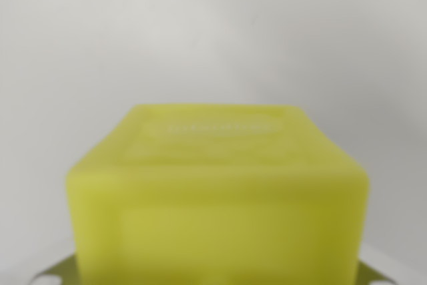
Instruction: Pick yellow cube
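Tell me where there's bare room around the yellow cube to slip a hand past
The yellow cube fills the lower middle of the wrist view, so that area is crowded. Bare pale surface lies beyond its far edge and in strips along the wrist view's left and right sides. Two yellowish tabs poke out at its bottom corners; they are the gripper's fingertips, just showing.

wrist cam | v. close, blurred | yellow cube (pixel 217 198) fills lower frame

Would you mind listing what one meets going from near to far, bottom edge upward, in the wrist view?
Yellow cube, close up and blurred, filling the lower half → plain pale grey background beyond it. The gripper is not clearly in view.
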`<state>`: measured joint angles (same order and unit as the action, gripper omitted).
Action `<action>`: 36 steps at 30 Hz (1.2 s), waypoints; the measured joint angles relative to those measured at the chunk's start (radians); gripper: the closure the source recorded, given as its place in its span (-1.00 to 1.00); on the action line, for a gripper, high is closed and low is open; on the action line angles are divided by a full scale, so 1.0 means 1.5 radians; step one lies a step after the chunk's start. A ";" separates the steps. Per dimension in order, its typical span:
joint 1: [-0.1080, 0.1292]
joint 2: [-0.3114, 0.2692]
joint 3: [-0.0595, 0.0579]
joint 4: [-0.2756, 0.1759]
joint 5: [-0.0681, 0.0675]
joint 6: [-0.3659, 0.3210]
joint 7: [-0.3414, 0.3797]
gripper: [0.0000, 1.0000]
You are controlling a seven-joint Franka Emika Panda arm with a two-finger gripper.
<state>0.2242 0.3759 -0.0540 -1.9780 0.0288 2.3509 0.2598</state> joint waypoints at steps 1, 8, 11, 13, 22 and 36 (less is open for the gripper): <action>0.000 -0.003 0.000 0.001 0.000 -0.003 0.000 1.00; 0.000 -0.021 0.000 0.007 -0.002 -0.028 0.001 1.00; 0.000 -0.029 0.000 0.010 -0.003 -0.039 0.002 1.00; 0.000 -0.034 0.000 0.012 -0.003 -0.046 0.002 1.00; 0.000 -0.055 0.000 0.023 -0.005 -0.078 0.004 1.00; -0.001 -0.080 0.000 0.042 -0.008 -0.123 0.005 1.00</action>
<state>0.2234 0.2554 -0.0540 -1.9145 0.0172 2.1671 0.2673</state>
